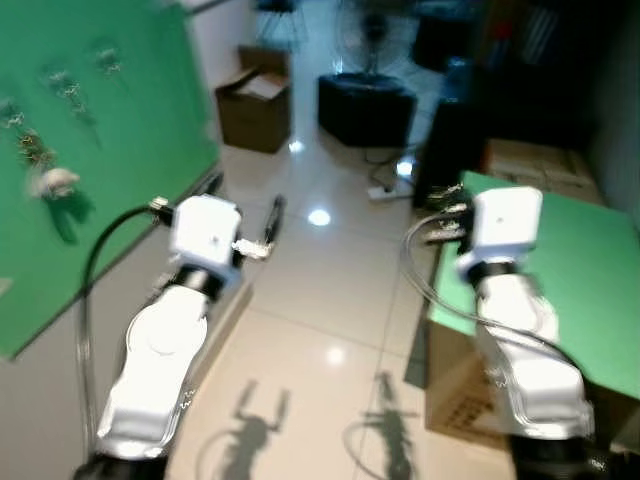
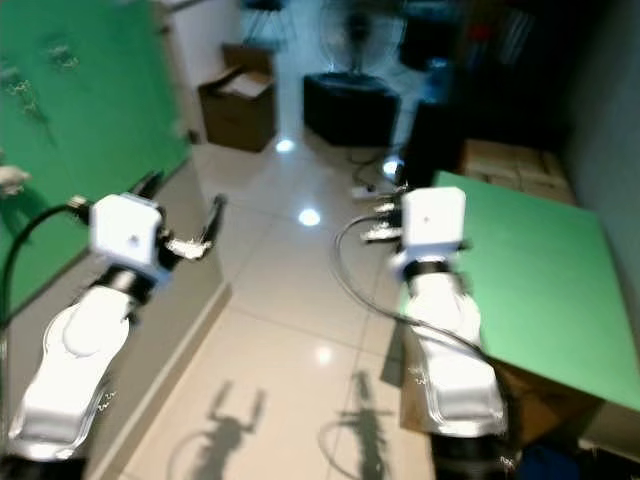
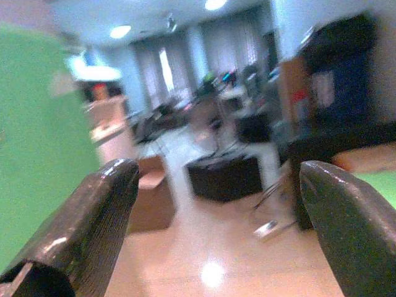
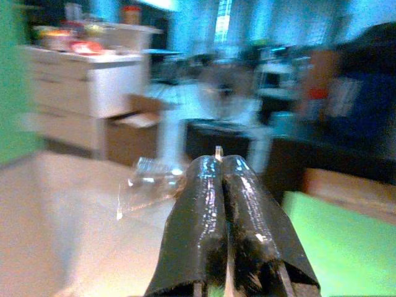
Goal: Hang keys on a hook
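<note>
Two cardboard boxes (image 1: 254, 108) and a fan (image 1: 368, 40) stand ahead; left fingers (image 3: 93, 229) apart, right fingers (image 4: 204, 223) together.

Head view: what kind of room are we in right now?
Probably an indoor workspace or test area rather than a lived-in room: a green board with hooks, cardboard boxes on a tiled floor, and a standing fan.

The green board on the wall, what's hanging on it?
Small bunches of keys hang on hooks on the green board, beside the left claw. One has a pale tag. The picture is too blurry to count them.
</note>
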Robot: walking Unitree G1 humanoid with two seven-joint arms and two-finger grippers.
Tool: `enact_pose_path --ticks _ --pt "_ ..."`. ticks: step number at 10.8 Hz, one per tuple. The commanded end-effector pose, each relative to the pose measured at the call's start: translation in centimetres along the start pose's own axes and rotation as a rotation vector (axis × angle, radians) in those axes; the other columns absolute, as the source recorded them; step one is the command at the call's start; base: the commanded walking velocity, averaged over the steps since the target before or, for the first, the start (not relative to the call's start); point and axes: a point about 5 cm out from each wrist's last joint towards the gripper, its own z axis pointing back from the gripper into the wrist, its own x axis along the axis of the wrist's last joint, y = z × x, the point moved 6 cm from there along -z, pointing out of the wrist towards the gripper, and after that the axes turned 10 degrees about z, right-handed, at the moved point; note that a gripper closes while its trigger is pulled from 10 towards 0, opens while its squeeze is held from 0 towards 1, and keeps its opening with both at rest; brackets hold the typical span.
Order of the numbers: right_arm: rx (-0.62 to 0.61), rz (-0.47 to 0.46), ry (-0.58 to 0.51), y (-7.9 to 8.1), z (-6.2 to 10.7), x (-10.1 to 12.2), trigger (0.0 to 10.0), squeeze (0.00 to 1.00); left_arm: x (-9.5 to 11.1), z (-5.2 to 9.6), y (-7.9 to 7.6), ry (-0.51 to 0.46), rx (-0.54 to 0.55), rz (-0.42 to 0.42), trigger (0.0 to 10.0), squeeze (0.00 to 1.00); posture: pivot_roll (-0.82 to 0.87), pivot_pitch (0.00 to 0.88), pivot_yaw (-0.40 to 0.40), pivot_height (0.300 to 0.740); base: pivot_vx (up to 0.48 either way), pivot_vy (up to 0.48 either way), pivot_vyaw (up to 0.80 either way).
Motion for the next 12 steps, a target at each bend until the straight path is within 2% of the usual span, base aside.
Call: enact_pose_path --ticks 1,7,10,12 --pt "-0.025 0.004 0.01 -1.04 0.02 -0.24 10.0 0.0 0.5 -0.41 -0.77 -0.014 -0.029 0.005 10.0 0.0 -0.01 0.0 0.05 0.74 0.349 0.0 0.8" --pt "-0.022 0.008 0.026 -1.3 0.19 -0.84 10.0 0.0 0.32 -0.32 -0.83 -0.006 -0.031 0.025 10.0 0.0 -0.01 0.0 0.05 0.74 0.349 0.0 0.8" --pt "0.007 0.016 0.027 -0.89 -0.01 -0.87 10.0 0.0 0.13 -0.3 -0.89 0.0 -0.024 0.036 10.0 0.0 -0.01 0.0 0.042 0.74 0.346 0.0 0.8" --pt "0.039 -0.008 0.028 -0.4 0.01 -1.0 10.0 0.0 -0.11 0.12 -0.98 0.008 -0.016 0.093 10.0 0.0 -0.01 0.0 0.031 0.74 0.0 0.0 0.0"
